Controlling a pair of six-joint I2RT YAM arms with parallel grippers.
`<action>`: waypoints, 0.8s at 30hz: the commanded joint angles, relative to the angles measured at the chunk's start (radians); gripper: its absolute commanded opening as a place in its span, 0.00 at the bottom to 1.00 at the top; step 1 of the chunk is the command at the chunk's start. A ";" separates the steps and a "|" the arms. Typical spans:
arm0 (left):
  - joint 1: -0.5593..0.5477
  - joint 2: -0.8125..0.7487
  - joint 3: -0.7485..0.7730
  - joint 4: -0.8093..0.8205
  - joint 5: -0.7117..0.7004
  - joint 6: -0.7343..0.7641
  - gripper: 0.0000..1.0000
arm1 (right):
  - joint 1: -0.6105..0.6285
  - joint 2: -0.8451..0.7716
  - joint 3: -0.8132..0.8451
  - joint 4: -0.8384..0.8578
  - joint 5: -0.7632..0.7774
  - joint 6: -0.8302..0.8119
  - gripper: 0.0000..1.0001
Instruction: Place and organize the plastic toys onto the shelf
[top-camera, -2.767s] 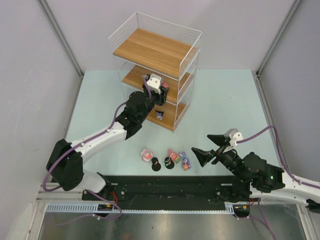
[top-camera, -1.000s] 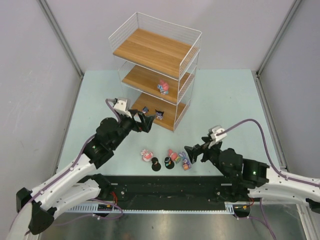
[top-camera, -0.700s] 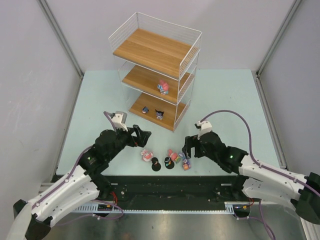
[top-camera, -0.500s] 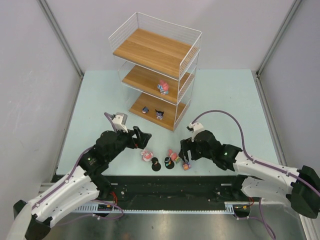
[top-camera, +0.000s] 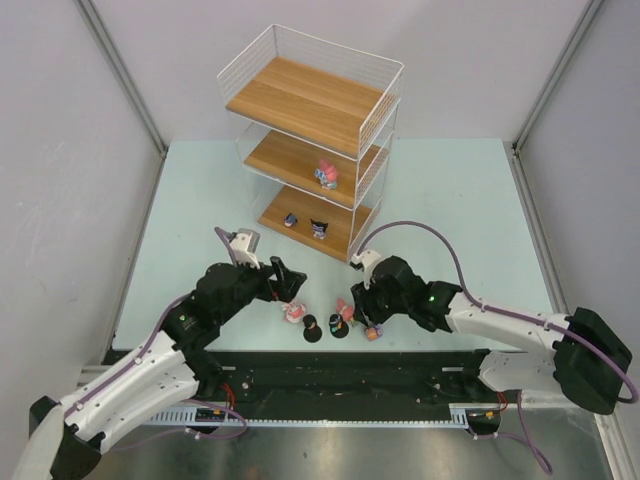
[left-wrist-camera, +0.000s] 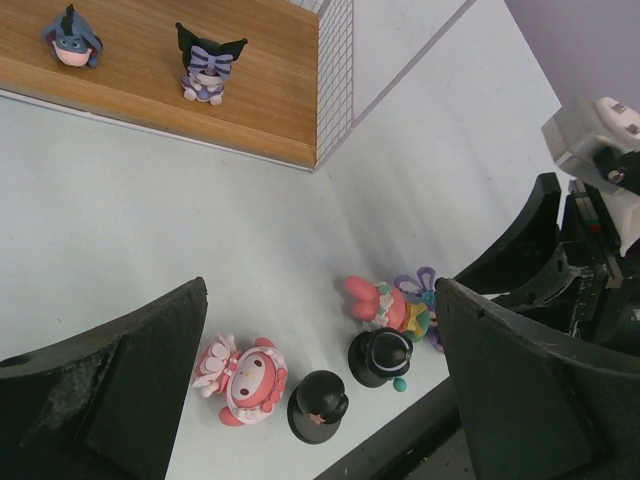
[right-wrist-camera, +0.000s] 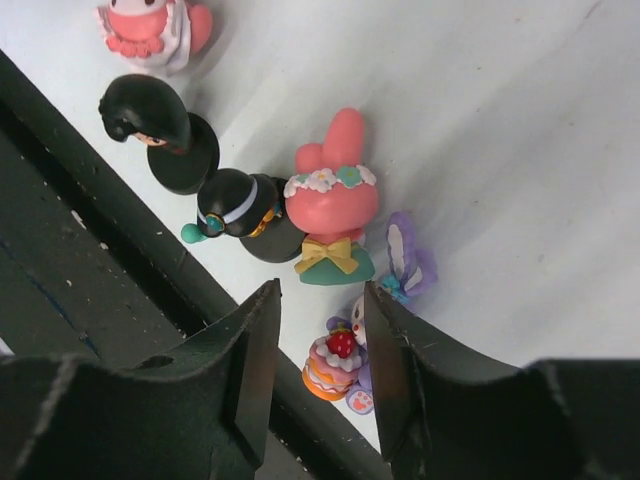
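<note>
L end effector (top-camera: 288, 284) hung wide open, empty, over the pink-and-white figurine (left-wrist-camera: 243, 372) at the left end of a row near the tabletop (top-camera: 450, 200) front edge. Next stood two dark-haired figs (left-wrist-camera: 318, 405) on black bases, a pink-eared fig (right-wrist-camera: 333, 205) w/ flower crown, then the purple bunny (right-wrist-camera: 345, 365) w/ cake. The shelf (top-camera: 310, 100) stood behind, three toys on it. Prob. hard, light, slick plastic, tippy: pinch the torso, not the ears. R end effector (right-wrist-camera: 320, 320) hung over the bunny, half-closed; it wasn't gripping anything.
</note>
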 joint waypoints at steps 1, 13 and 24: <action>-0.006 -0.021 -0.004 0.023 0.022 -0.014 1.00 | 0.011 0.050 0.046 0.044 -0.035 -0.049 0.46; -0.006 -0.042 -0.018 0.009 0.020 -0.016 1.00 | 0.014 0.167 0.061 0.092 -0.040 -0.078 0.51; -0.006 -0.044 -0.030 0.013 0.024 -0.020 1.00 | 0.020 0.251 0.064 0.107 -0.044 -0.098 0.56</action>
